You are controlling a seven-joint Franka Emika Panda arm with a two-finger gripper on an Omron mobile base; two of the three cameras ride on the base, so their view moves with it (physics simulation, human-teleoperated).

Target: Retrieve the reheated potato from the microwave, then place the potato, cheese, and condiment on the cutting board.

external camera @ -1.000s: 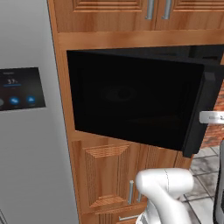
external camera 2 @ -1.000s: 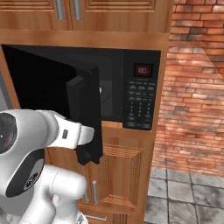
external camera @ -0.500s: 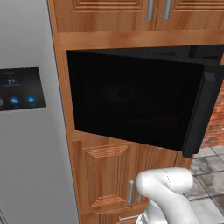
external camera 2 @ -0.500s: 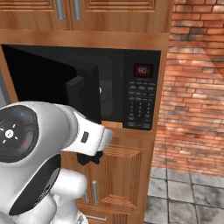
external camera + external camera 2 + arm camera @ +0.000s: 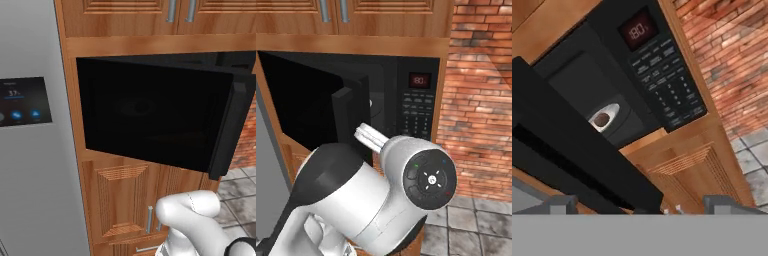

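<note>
Hand view: the potato (image 5: 601,119), a dull brown lump, sat on a white plate (image 5: 612,112) deep inside the microwave (image 5: 657,75).
Door: the glossy black door (image 5: 150,117) stood swung open.
Progress: microwave opened; potato not yet fetched; cheese, condiment and board steps judged all left.
Gripper (image 5: 639,202): jaws spread wide, holding nothing, well short of the potato.
Surroundings: grained wood cabinets (image 5: 120,200), rough red brick (image 5: 481,100).

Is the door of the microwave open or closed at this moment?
Open. The microwave door swings out toward the robot, and in the hand view the potato on a white plate shows inside the cavity.
</note>
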